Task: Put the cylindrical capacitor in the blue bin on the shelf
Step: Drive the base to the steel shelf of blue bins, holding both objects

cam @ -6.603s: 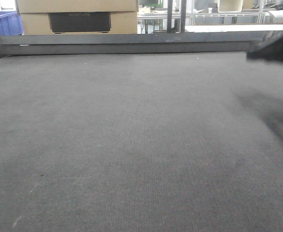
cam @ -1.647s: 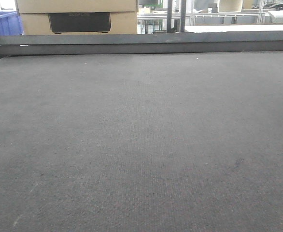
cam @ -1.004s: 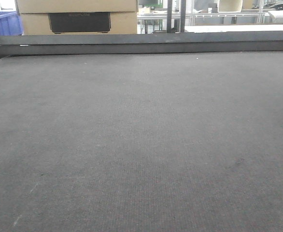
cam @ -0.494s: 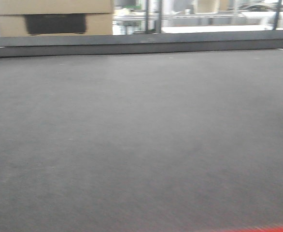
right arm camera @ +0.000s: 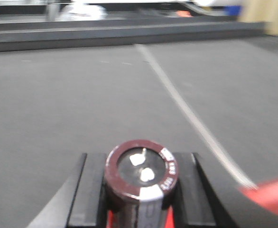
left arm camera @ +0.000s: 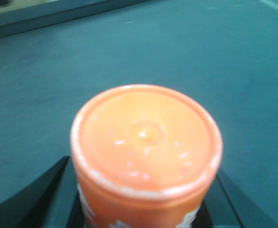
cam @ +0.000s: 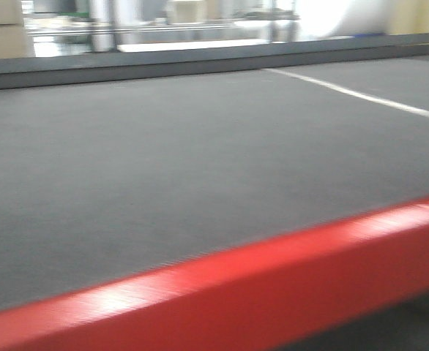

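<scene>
The cylindrical capacitor, with a dark maroon sleeve and two pale terminals on its end, is clamped between the black fingers of the right gripper, above the grey mat. A white line crosses that mat. A red edge borders its near side. Also above the mat, the left gripper clasps an orange-capped container.

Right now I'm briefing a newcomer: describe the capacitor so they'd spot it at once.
In the right wrist view, above the grey mat, the right gripper clamps the cylindrical capacitor between its black jaws. It is stubby, dark maroon, with two pale terminals on top, unlike the orange-capped container in the left gripper.
</scene>
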Available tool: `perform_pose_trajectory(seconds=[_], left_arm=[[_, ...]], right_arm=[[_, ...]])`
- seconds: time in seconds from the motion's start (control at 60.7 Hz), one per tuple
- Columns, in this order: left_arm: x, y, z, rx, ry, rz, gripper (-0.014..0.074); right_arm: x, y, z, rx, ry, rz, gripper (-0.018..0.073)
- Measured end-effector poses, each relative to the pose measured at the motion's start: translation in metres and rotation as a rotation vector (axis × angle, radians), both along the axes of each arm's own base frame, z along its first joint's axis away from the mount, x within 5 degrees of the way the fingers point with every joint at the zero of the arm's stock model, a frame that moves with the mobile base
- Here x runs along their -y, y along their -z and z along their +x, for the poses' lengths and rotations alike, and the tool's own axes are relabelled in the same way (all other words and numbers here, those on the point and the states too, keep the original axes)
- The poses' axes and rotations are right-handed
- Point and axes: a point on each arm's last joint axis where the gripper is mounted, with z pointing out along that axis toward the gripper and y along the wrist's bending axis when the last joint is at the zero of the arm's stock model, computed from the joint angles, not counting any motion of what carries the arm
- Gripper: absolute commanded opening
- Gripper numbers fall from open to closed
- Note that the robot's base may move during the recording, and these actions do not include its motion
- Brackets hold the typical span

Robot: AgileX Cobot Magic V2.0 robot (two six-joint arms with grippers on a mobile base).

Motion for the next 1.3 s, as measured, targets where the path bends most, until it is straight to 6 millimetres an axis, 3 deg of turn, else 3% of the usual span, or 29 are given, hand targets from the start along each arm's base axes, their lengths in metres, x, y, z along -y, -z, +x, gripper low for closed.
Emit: perform_pose_trajectory(seconds=[1.301], left_arm=[[0.0000, 0.0001, -0.0001, -0.002, 0.000, 0.000, -0.0111]], right_arm=[[0.0000, 0.0000, 0.0000, 0.000, 0.000, 0.000, -0.0090]])
